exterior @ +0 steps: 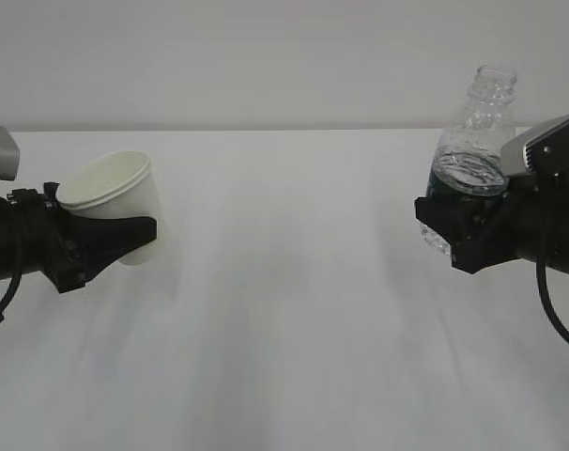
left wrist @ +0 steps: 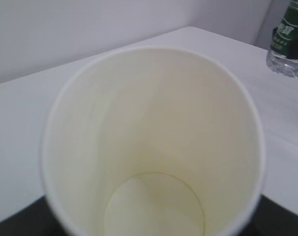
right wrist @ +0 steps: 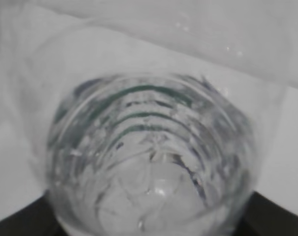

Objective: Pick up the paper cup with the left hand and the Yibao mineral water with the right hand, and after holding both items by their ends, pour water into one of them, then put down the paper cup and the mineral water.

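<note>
Tapered paper cup (exterior: 115,202) and ribbed clear plastic bottle (exterior: 477,141), both gripped.

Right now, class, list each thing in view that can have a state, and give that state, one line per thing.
paper cup: held off the table, tilted, empty inside.
Yibao mineral water: held off the table, near upright, uncapped, partly filled.
left hand: closed on the paper cup.
right hand: closed on the bottle's lower part.
</note>
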